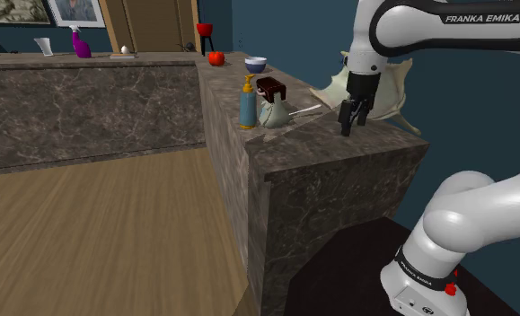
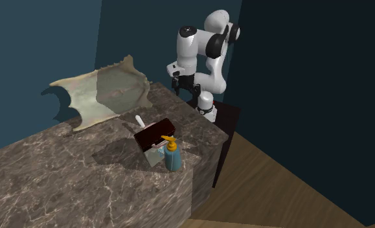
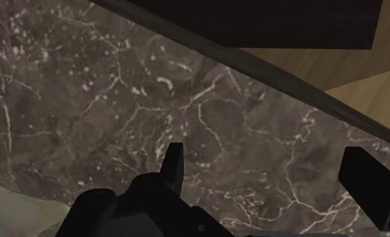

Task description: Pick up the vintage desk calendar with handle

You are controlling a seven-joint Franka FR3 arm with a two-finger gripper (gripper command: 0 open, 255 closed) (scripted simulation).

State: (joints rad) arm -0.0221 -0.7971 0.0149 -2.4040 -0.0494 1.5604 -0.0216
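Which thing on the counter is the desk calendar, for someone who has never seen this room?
Start at the dark marble counter and find the blue pump bottle with the orange top near its edge. The calendar stands right beside it. It is the dark brown block on a pale base, with a thin white handle sticking out.

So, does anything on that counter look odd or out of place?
Yes: a pale, ragged-edged sheet rears up at the back of the counter, like a torn hide. The dark brown calendar also looks tilted, beside the blue soap bottle.
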